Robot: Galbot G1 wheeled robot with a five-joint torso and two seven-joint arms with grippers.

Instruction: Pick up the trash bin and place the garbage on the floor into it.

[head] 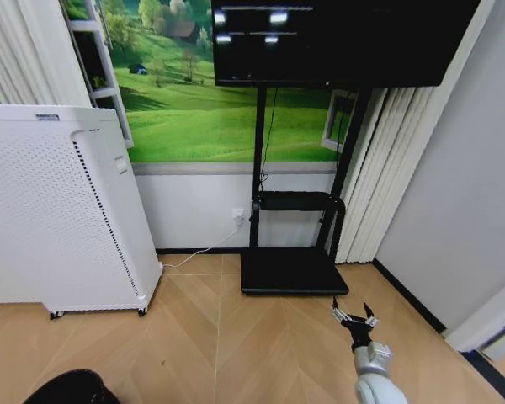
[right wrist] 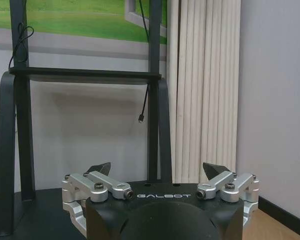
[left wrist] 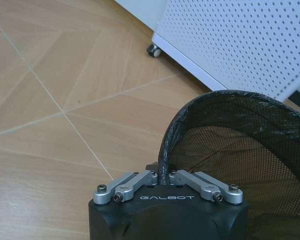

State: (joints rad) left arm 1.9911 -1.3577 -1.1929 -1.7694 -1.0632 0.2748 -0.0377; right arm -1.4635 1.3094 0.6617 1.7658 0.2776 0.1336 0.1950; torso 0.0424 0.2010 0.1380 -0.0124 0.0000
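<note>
Wood floor, left hand (left wrist: 164, 181) pinching trash bin (left wrist: 240, 150) rim, right hand (head: 355, 317) spread wide, empty.

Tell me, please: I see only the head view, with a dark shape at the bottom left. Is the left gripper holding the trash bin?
Observer: Yes. The left gripper is shut on the rim of the trash bin.
Operator: Is garbage inside the bin?
Observer: None on the part of the mesh inside that the left wrist view shows.
Operator: What is near it?
Observer: A wheel of the white perforated appliance stands close behind.
</note>
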